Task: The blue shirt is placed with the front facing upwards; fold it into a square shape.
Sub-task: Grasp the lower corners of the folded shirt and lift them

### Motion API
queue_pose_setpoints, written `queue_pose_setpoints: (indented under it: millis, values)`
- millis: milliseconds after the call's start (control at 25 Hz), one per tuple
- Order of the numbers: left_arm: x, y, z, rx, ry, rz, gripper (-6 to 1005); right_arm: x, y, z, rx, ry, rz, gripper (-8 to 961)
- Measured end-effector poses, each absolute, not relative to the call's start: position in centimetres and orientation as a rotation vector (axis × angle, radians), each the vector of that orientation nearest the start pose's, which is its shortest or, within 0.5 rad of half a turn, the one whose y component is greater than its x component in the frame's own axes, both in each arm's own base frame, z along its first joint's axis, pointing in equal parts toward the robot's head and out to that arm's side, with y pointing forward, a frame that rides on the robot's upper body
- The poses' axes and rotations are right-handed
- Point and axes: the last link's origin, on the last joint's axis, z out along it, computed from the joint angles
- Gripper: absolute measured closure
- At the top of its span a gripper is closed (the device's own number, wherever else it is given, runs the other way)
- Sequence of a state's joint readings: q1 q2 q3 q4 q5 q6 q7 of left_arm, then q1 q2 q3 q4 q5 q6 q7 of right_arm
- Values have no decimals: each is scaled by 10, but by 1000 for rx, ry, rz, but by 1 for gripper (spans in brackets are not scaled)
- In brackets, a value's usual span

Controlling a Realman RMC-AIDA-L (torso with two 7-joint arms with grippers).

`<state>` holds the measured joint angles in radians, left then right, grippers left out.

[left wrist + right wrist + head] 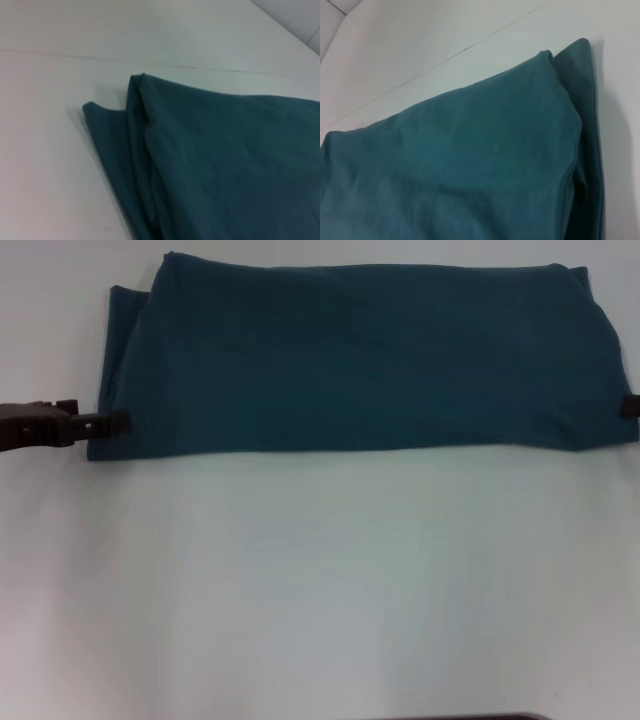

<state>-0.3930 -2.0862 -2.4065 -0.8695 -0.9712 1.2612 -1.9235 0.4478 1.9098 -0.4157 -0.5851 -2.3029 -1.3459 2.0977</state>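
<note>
Nearest the robot, the white bench (pixel 320 580) lies bare and pale across the whole lower half of the head view. Move up from there and we meet the shirt (pixel 360 355), folded into a long wide band that stretches across the far half of the bench, its near edge running almost straight from side to side. No lettering and no collar show; only plain teal cloth faces up.

At the shirt's near left corner sits the left gripper (pixel 112 423), coming in low from the left edge, its dark tip right at the cloth's edge. Whether its fingers are apart or pinched on the fabric, I cannot tell. On the opposite end, the right gripper (pixel 630 407) shows only as a small dark tip at the picture's right edge, touching the shirt's right end; its fingers, too, I cannot tell.

The left wrist view looks along the shirt (pixel 215 160) and catches stacked layers at the corner, a lower layer poking out beyond the upper one. The right wrist view shows the shirt (pixel 470 165) with the same thing at the other end: a top layer, and a strip of under-layer beside it.

Farther back, a thin seam line crosses the bench behind the shirt.
</note>
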Motion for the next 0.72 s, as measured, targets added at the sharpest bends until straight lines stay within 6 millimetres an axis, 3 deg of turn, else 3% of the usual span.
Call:
queue_pose_setpoints:
  millis: [720]
  values:
    - [-328, 332, 21, -2302, -1335, -296, 62, 384, 316, 83, -1975, 1700, 482, 944]
